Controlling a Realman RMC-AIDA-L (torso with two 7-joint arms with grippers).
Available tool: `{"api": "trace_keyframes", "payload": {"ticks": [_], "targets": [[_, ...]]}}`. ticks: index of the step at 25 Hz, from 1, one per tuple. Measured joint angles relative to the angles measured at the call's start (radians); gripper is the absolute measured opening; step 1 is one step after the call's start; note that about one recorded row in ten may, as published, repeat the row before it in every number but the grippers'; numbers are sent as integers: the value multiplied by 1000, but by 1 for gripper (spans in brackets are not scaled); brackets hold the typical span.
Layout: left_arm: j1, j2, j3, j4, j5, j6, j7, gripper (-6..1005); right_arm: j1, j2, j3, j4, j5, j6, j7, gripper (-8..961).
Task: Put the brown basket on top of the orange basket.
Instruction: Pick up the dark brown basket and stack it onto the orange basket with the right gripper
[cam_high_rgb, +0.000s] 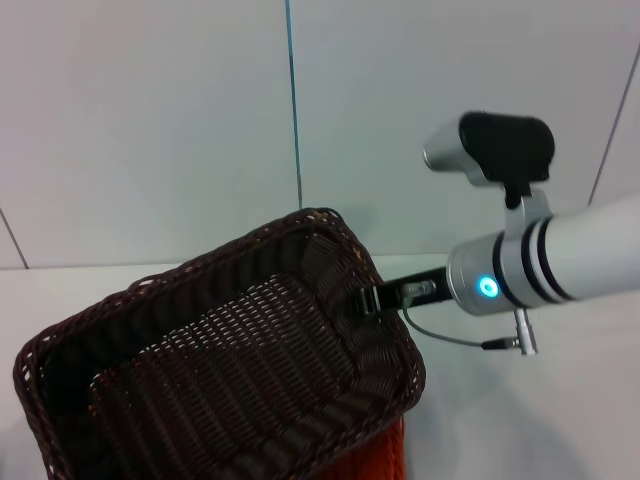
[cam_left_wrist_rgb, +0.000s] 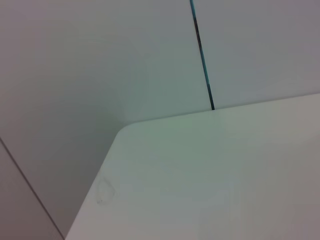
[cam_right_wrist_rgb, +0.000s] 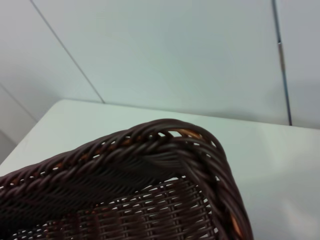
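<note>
Brown basket (cam_high_rgb: 230, 370) sitting tilted in the lower left and middle of the head view, open side facing up toward the camera, its far right corner raised highest. Resting over the orange basket (cam_high_rgb: 385, 455), of which only a strip of orange weave is showing beneath the brown one's lower right edge. Whether fully seated or partly held aloft, cannot tell.

Right hand (cam_high_rgb: 375, 300) reaching in from the right, dark fingers clamped on the braided rim of the brown basket at its right-hand short side, near the raised corner. One finger appearing inside the rim, the rest of the hand outside. Silver wrist with a glowing blue ring and a thin cable looping below, just behind the hand; white forearm running off to the right edge.

Right wrist view looking across the rounded corner of the brown basket (cam_right_wrist_rgb: 150, 150) from close up, the braided rim filling the lower half. Glints of the orange basket (cam_right_wrist_rgb: 187, 133) peeking through gaps in the dark weave at the corner. White surface (cam_right_wrist_rgb: 280, 165) lying beyond, pale wall behind it.

Left hand not showing anywhere; left wrist view taking in only a rounded corner of the white surface (cam_left_wrist_rgb: 210, 175) and the wall with a dark seam.
</note>
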Motion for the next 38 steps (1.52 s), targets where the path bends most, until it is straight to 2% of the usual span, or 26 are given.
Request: {"api": "trace_keyframes", "payload": {"ticks": [4, 6, 14, 22, 31, 36, 38], "targets": [[3, -2, 2, -5, 0, 0, 8, 670, 80, 1, 68, -57, -5, 115, 0, 126], [4, -2, 1, -6, 0, 0, 9, 670, 103, 4, 59, -74, -37, 146, 0, 126], [11, -1, 1, -10, 0, 0, 10, 669, 84, 6, 16, -137, -55, 149, 1, 124], [10, -1, 5, -9, 0, 0, 11, 669, 58, 2, 15, -140, -57, 154, 1, 122], [8, -2, 1, -9, 0, 0, 11, 670, 62, -21, 44, -229, -64, 164, -13, 120], [1, -1, -1, -10, 0, 0, 11, 671, 64, -19, 43, -225, -86, 168, -19, 163], [0, -1, -1, -10, 0, 0, 11, 671, 65, -18, 40, -202, -86, 163, -19, 224]]}}
